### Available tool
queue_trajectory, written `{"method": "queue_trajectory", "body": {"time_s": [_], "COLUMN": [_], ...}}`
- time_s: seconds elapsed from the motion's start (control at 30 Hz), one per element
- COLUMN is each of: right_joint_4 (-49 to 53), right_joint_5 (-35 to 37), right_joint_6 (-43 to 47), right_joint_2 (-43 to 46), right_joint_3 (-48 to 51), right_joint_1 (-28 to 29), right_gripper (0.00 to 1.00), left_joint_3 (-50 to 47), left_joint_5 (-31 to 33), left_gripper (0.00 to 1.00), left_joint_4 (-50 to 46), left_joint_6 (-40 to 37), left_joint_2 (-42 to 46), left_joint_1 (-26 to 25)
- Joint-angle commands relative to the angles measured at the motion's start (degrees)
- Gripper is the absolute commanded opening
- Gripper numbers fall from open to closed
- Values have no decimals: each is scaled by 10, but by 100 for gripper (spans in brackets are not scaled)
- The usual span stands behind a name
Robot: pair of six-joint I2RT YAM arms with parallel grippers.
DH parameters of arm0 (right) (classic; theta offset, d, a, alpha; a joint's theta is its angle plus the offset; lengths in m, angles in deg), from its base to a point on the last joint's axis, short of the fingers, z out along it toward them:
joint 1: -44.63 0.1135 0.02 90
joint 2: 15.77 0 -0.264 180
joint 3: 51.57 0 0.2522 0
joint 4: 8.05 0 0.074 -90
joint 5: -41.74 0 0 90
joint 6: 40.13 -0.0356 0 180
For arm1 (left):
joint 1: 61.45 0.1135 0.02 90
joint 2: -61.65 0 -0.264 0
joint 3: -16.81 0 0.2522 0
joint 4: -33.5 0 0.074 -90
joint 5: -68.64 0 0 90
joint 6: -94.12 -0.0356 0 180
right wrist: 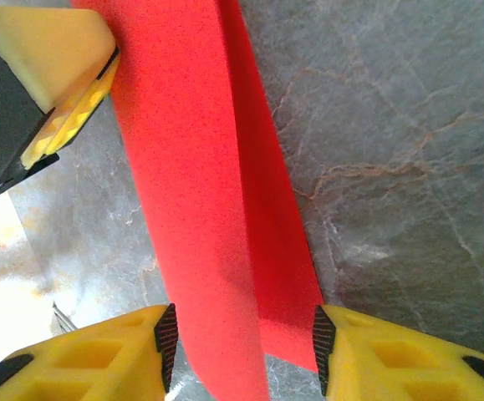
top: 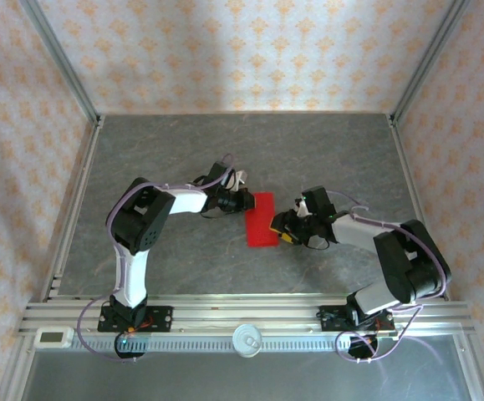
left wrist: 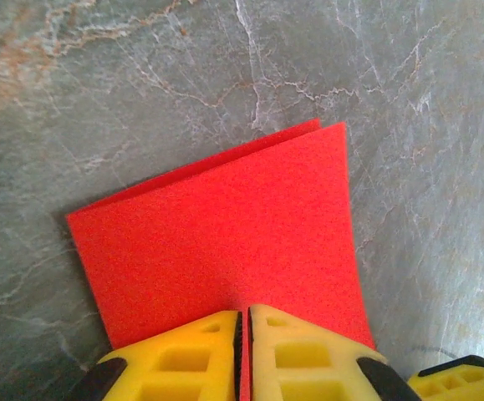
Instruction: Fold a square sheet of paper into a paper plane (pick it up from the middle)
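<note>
The square sheet of paper (top: pixel 262 219) is bright red and folded over into a two-layer rectangle on the grey table; it has no paper plane shape. My left gripper (top: pixel 244 201) is shut on its far-left edge, and in the left wrist view the yellow fingertips (left wrist: pixel 244 316) pinch the sheet (left wrist: pixel 225 225) with the layers fanning slightly apart at the far corner. My right gripper (top: pixel 286 225) stands open at the sheet's near-right end. In the right wrist view its gripper (right wrist: pixel 242 342) straddles the two layers (right wrist: pixel 191 167), with the upper flap lifted.
The left gripper's yellow finger (right wrist: pixel 53 71) shows at the top left of the right wrist view. A metal frame rail (top: pixel 242 313) runs along the near edge, and patterned walls (top: pixel 242 50) close in the table's other sides.
</note>
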Motion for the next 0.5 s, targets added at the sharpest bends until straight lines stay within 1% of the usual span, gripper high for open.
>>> {"method": "queue_trajectory", "body": {"time_s": [0.0, 0.2, 0.3, 0.37, 0.47], "right_joint_4": [-14, -62, -69, -77, -91], "right_joint_5": [-20, -52, -46, -46, -57], "right_joint_6": [-5, -26, -27, -27, -28], "right_joint_2": [-9, -24, -32, -42, -62], "right_joint_3": [-6, -20, -33, -40, -48], "right_joint_1": [2, 5, 3, -1, -11], "right_gripper": [49, 46, 42, 39, 31], "left_joint_3": [-22, -20, -13, -9, -6], "left_joint_5": [2, -5, -8, -10, -11], "left_gripper": [14, 14, 14, 14, 14], "left_joint_4": [-5, -2, -7, -11, -17], "left_joint_6": [-11, -13, -16, -20, -23], "left_joint_2": [-16, -16, -19, -19, -18], "left_joint_1": [5, 6, 7, 7, 7]}}
